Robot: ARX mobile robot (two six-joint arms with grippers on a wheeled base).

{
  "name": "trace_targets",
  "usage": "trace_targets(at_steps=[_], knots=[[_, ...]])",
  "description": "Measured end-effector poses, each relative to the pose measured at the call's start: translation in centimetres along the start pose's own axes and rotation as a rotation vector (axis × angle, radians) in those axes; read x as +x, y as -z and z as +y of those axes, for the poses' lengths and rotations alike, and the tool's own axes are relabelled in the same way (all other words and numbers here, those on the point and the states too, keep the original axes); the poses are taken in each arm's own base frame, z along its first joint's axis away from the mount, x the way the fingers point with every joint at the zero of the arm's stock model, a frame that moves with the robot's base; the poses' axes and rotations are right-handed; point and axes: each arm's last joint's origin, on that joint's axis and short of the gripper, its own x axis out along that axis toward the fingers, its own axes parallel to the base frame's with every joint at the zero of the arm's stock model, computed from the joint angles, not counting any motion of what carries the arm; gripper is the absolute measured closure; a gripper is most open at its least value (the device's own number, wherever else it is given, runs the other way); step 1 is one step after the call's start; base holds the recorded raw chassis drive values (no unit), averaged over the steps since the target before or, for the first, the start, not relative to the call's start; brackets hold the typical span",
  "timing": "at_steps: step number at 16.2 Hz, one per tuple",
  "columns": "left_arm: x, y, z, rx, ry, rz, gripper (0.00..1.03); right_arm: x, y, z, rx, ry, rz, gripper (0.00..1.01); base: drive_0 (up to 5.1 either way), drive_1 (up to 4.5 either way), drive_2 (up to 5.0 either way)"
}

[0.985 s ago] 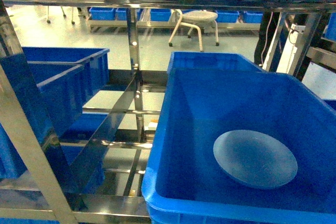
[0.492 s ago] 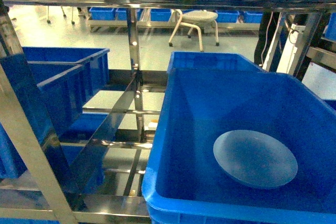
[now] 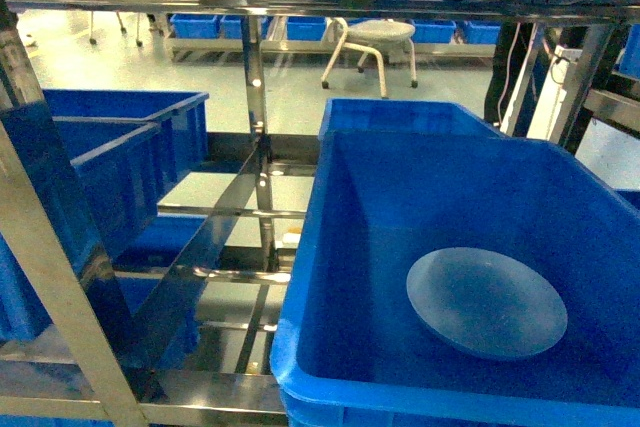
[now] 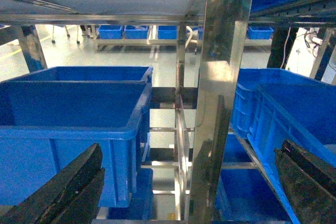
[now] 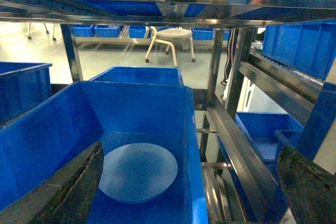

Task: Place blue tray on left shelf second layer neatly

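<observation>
The blue tray [image 3: 487, 303] is a pale blue shallow dish lying flat on the floor of a deep blue crate [image 3: 300, 277] on the right. The right wrist view shows the blue tray [image 5: 138, 172] just ahead of that gripper's left finger. My right gripper [image 5: 191, 192] is open, with nothing between its fingers. My left gripper [image 4: 186, 192] is open too, facing a steel upright post [image 4: 215, 129]. Neither gripper appears in the head view. The left shelf tier of flat steel crossbars [image 3: 215, 272] lies left of the crate.
Two dark blue crates [image 3: 110, 162] stand on the left shelf, shown also in the left wrist view as crates [image 4: 73, 114]. A second crate [image 3: 405, 115] sits behind the tray's crate. A steel crossbar [image 3: 320, 2] runs overhead. A white stool [image 3: 375, 42] stands on the floor beyond.
</observation>
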Motion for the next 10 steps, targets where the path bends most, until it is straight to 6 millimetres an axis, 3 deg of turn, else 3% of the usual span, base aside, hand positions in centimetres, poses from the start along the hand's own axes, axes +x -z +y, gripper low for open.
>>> trace_targets(at_steps=[10], knots=[[0.0,0.0,0.0,0.0,0.0,0.0,0.05,0.0,0.0,0.0,0.0,0.0,0.0,0.03,0.0,0.0,0.0]])
